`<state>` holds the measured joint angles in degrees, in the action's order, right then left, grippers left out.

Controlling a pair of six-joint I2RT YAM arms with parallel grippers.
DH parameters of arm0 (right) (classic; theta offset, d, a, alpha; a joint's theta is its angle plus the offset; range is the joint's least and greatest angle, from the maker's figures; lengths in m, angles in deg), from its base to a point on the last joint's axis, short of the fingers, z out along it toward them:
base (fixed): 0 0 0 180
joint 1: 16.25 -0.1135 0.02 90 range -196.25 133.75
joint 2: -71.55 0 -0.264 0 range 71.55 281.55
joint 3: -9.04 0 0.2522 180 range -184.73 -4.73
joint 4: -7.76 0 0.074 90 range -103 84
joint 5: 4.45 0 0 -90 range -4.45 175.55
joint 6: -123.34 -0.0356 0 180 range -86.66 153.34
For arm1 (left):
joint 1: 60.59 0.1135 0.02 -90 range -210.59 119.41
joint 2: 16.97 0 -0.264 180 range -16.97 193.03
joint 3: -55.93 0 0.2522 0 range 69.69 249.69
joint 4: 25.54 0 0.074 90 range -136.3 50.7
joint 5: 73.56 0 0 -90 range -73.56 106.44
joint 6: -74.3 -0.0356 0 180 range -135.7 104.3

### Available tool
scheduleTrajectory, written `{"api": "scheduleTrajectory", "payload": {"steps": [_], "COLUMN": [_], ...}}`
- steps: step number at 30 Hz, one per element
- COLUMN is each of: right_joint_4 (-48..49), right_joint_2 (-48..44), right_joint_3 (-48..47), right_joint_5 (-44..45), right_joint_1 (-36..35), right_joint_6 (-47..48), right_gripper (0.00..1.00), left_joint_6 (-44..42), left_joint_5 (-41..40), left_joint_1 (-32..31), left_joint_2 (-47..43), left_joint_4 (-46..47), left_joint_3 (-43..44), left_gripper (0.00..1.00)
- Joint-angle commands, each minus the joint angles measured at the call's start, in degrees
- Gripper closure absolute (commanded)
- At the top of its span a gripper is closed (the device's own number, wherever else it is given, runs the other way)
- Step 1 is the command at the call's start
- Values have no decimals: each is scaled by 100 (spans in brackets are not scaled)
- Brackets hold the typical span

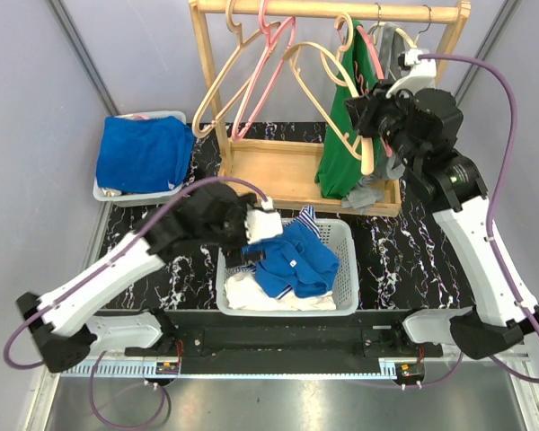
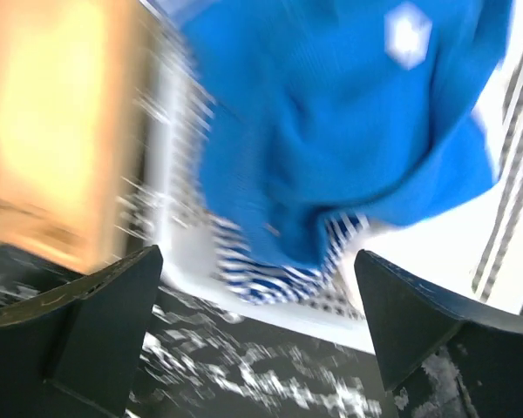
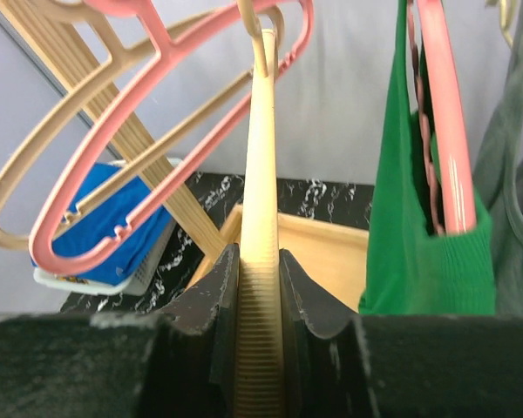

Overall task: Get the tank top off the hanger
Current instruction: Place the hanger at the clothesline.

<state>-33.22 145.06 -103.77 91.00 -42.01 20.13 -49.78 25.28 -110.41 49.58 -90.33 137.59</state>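
The right gripper (image 3: 260, 261) squeezes the cream hanger (image 3: 263, 157), the green tank top (image 3: 418, 261) hangs just beside that hanger, and the open left gripper (image 2: 254, 257) is far off

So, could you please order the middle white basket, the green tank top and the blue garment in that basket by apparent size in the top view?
Largest: white basket, clearly.
Next: green tank top and blue garment look about alike. The tank top hangs foreshortened and partly hidden, so I leave them unranked.
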Motion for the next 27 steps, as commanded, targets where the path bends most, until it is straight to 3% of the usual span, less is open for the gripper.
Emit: {"api": "scheduleTrajectory", "payload": {"steps": [1, 11, 19, 27], "right_joint_4": [578, 455, 578, 297], "right_joint_2": [259, 1041, 1375, 2035], "right_joint_3": [-597, -1459, -1881, -2601], "right_joint_5": [61, 430, 1739, 2249], "right_joint_1": [-69, -254, -956, -1274], "right_joint_6": [37, 486, 1530, 1690], "right_gripper": [100, 100, 100, 100], "left_joint_6": [578, 632, 473, 455], "left_joint_5": [487, 505, 338, 346], "left_joint_1": [-10, -10, -10, 16], "left_joint_2": [-668, -1266, -1425, -1521], "left_joint_4": [277, 611, 629, 655], "left_joint_3": [944, 1542, 1446, 1349], "left_gripper": [1, 1, 1, 1]}}
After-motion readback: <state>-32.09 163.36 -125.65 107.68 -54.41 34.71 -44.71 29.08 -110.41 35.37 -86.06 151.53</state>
